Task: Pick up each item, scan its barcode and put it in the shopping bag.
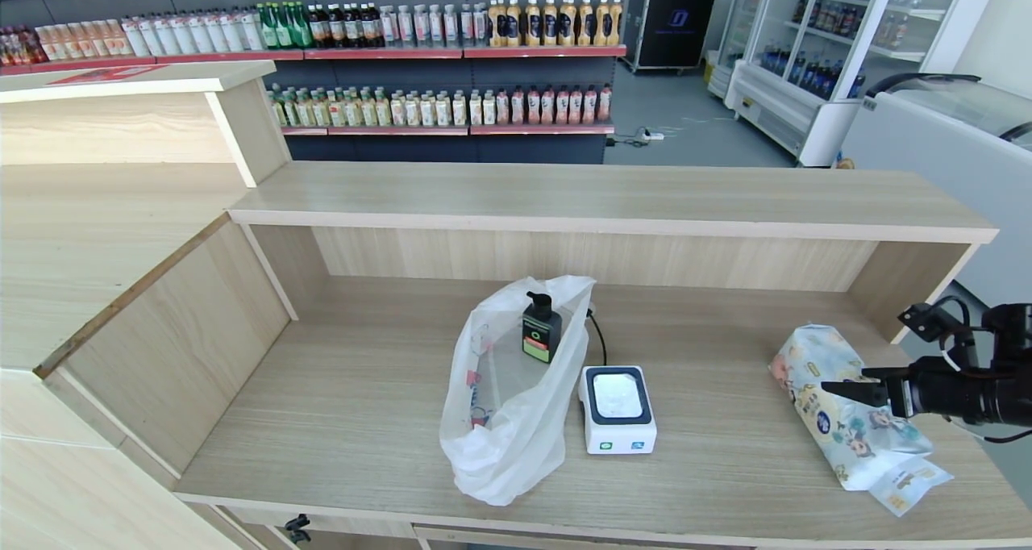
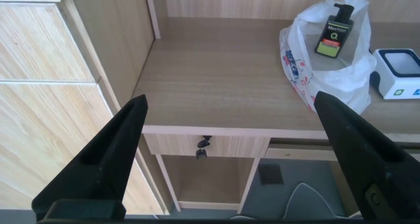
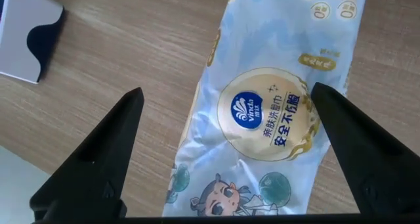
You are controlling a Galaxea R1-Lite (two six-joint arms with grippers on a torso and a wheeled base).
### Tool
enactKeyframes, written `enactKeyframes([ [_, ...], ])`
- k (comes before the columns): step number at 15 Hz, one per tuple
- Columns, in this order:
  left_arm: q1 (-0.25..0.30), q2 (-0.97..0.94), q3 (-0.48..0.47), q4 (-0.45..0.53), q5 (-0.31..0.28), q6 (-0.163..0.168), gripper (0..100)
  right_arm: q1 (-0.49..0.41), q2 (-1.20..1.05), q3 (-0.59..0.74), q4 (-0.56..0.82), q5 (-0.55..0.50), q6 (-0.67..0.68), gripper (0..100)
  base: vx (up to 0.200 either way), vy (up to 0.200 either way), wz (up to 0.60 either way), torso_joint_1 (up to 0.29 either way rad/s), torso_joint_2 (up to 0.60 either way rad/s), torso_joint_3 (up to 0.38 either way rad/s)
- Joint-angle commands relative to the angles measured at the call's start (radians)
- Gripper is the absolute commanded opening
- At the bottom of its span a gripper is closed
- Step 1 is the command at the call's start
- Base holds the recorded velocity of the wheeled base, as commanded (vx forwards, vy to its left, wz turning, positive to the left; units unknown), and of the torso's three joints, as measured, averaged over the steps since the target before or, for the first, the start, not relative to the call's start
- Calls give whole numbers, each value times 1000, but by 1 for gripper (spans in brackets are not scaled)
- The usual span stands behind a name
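Hovering over the tissue pack (image 1: 846,409), my right tool (image 1: 838,390) has its jaws spread wide and nothing gripped. In the right wrist view the two fingers frame the pack's narrow width. I cannot tell how close above the wrapper they are.

- Pack: lies flat on the right part of the counter (image 1: 363,397), printed soft wrapper up, flat sealed end toward the near edge. No barcode seen on the upward face.
- Scanner (image 1: 617,409): white box, window up, mid-counter, well apart from the pack, just beside the shopping bag (image 1: 500,421). A dark cable (image 1: 598,332) runs off behind it.
- Bag: thin white plastic, slumped, mouth open upward. A dark pump bottle (image 1: 541,332) stands inside it, so I judge that item done.
- Left tool (image 2: 230,98): jaws apart, empty, off the counter's near left corner, well apart from the bag.

Step in hand, as I judge it: the pick of the tissue pack, not yet grasped.

Next move calls for:
- lowering straight down and closing across the narrow width at mid-body;
- a soft squeeze, as the pack looks likely to squash;
- lifting clear, carrying it to the scanner and turning it until the code faces the window, probably the hidden underside;
- then dropping it through the bag's mouth without snagging the plastic.
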Motion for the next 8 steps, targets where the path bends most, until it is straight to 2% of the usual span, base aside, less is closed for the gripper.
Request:
enactKeyframes([
  [1, 0, 1, 0, 0, -1, 0, 100, -2, -13, 4, -24, 1, 1, 100, 0, 0, 0, 0, 0, 0],
  [8, 0, 1, 0, 0, -1, 0, 100, -20, -25, 26, -38, 0, 1, 100, 0, 0, 0, 0, 0, 0],
])
